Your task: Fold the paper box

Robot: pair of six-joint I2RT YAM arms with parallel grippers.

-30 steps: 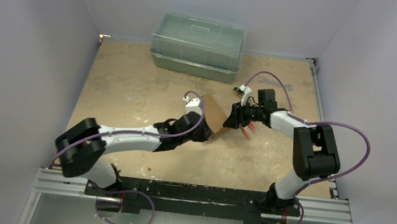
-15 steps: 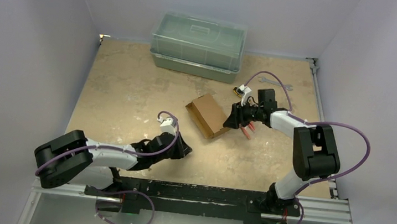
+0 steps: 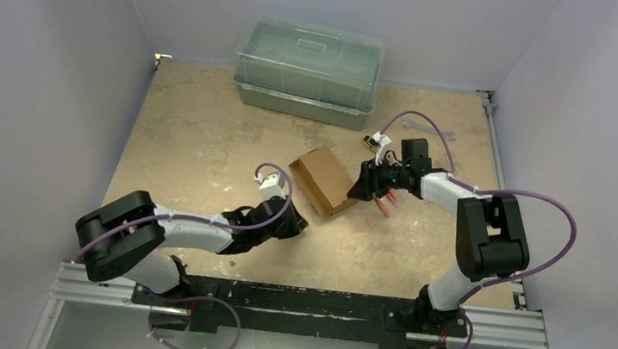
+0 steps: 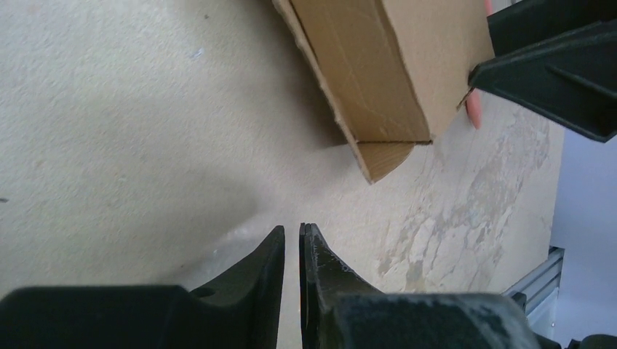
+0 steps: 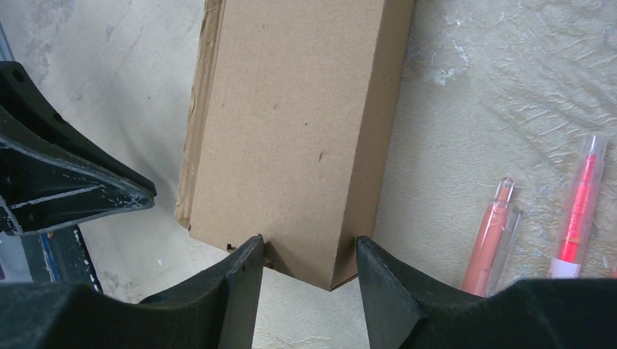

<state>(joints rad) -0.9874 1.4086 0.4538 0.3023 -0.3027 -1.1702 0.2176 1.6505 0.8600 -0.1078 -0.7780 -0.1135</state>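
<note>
The paper box (image 3: 325, 180) is a small brown carton lying on the table's middle; it also shows in the left wrist view (image 4: 378, 65) and the right wrist view (image 5: 298, 123). My right gripper (image 3: 360, 187) is open, its jaws either side of the box's right end (image 5: 309, 247); one finger (image 5: 244, 269) touches the box's edge. My left gripper (image 3: 296, 223) is shut and empty (image 4: 291, 231), low over the table just near-left of the box, a short gap from its corner flap (image 4: 382, 156).
A large green-grey lidded plastic container (image 3: 308, 70) stands at the back. Pink pens (image 3: 385, 204) lie right of the box, also in the right wrist view (image 5: 495, 233). A wrench (image 3: 429, 131) and a small yellow-white object (image 3: 371, 141) lie back right.
My left gripper left the box, drew back toward the near left, then came part of the way back toward the box. The right gripper and the box stayed put.
</note>
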